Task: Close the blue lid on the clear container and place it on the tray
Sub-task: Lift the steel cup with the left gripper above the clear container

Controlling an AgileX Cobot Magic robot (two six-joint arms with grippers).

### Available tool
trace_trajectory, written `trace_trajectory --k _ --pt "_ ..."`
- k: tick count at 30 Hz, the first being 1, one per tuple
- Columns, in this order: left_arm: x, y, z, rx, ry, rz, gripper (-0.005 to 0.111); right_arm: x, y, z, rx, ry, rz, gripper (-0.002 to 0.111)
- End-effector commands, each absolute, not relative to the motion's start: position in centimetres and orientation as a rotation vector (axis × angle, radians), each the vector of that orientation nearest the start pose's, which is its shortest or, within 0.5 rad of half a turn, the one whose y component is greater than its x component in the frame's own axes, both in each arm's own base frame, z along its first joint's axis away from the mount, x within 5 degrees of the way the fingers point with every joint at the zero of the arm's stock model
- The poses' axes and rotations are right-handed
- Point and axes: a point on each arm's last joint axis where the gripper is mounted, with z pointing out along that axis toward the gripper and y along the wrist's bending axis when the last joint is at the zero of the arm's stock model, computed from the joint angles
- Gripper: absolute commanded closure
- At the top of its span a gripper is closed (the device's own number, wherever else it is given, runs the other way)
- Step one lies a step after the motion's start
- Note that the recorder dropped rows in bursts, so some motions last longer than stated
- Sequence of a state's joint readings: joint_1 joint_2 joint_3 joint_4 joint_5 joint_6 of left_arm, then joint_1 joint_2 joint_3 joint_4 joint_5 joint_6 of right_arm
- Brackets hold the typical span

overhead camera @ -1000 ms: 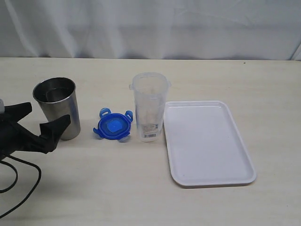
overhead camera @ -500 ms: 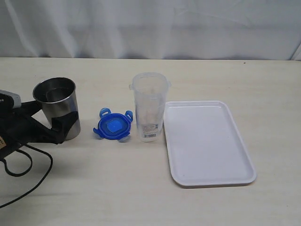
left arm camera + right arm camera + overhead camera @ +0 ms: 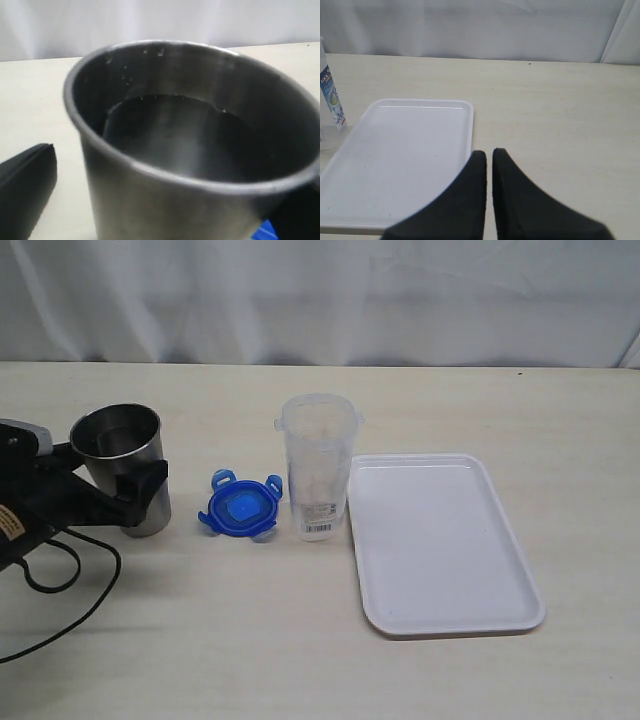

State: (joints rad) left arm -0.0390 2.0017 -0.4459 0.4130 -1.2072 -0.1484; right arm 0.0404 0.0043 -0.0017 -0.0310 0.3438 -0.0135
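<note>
Blue plastic marks where things stand: the blue lid (image 3: 240,508) lies flat on the table (image 3: 300,670), near its middle and just beside the foot of the clear container (image 3: 318,462). I cannot tell whether the two touch. The container stands upright with its mouth uncovered, so the closing is not yet done. It sits on the table just off the left rim of the tray (image 3: 445,550), near the tray's far left corner, and the tray carries nothing. The left gripper (image 3: 112,472) is toward the table's left edge with its fingers (image 3: 25,187) spread wide, one on each side of a steel tumbler (image 3: 120,465). Its wrist view shows a gap between one finger and the tumbler's wall, so it does not look clamped; contact on the other side is unclear. The right gripper (image 3: 487,159) appears only in its own wrist view, hanging above the table near the tray with its fingers pressed together on nothing. By my reading, none of the task is finished: the lid must be picked up, seated and snapped shut, and the closed container moved onto the tray.
</note>
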Motion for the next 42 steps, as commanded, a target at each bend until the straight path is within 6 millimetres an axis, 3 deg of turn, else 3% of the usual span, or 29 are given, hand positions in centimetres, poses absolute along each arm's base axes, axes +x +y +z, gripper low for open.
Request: trace_trajectory --k 1,8,39,42 --pt "28.25 -4.73 8.35 0.308 1.842 -0.389 0.002 5.35 0.1 18.22 -0.063 1.826 -0.013 0.104" --pt "29.13 -4.77 8.65 0.311 1.814 -0.384 0.002 5.35 0.1 18.22 -0.063 1.826 -0.013 0.104" --pt "29.12 -4.8 8.65 0.314 1.814 -0.386 0.002 5.35 0.1 18.22 -0.063 1.826 -0.013 0.104" --pt "29.12 -4.79 8.65 0.313 1.814 -0.385 0.007 5.35 0.1 18.22 -0.063 1.826 -0.013 0.104"
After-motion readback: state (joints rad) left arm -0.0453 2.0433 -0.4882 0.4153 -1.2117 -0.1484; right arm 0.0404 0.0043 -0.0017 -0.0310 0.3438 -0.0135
